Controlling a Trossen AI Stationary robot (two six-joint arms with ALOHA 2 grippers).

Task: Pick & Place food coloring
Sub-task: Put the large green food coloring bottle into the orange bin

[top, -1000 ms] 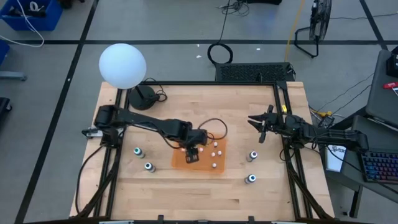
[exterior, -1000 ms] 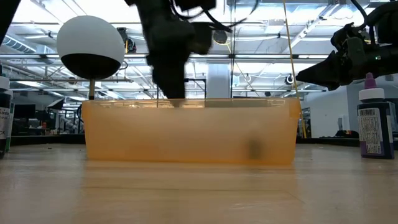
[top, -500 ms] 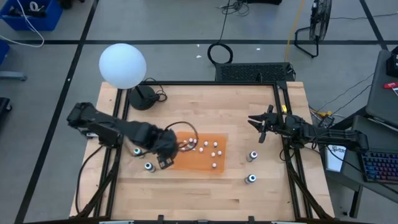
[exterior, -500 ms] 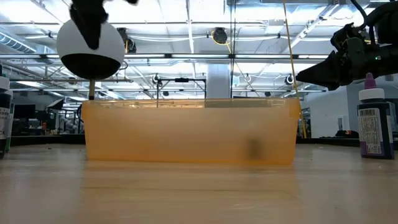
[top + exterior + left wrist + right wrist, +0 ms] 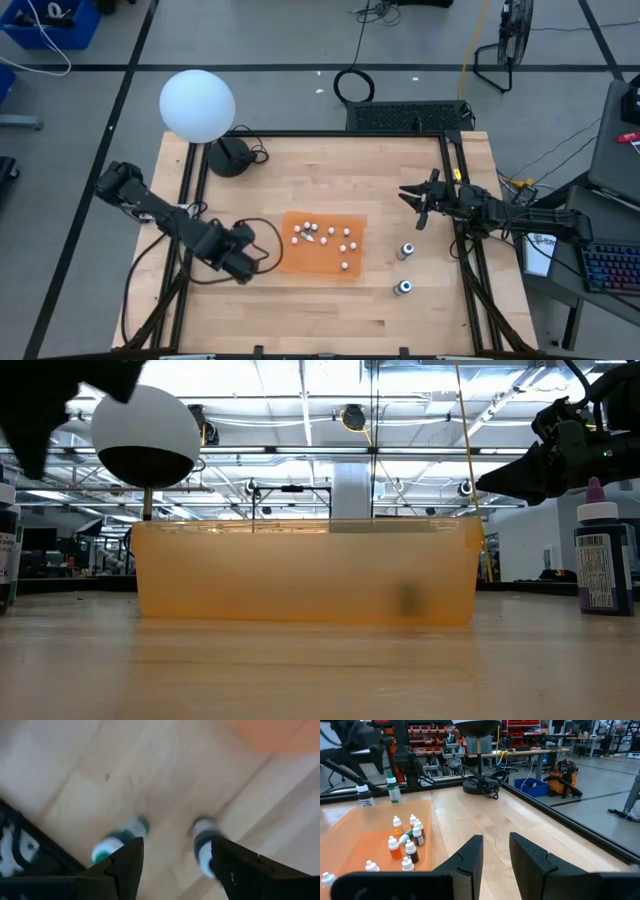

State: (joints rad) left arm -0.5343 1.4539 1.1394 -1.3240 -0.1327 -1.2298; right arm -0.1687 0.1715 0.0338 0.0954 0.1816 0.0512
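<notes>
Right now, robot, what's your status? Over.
Left tool open above two bottles, one green-topped. Right tool open, waiting at table's right. Small bottles on orange mat. Nothing blocking.

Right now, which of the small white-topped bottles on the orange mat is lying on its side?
The small bottle in the cluster's middle; it lies tipped, while the other small bottles on the orange mat stand upright.

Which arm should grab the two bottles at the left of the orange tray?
Probably the left. Its left gripper hangs open right above those two bottles, while the right gripper waits far off at the table's other edge.
</notes>
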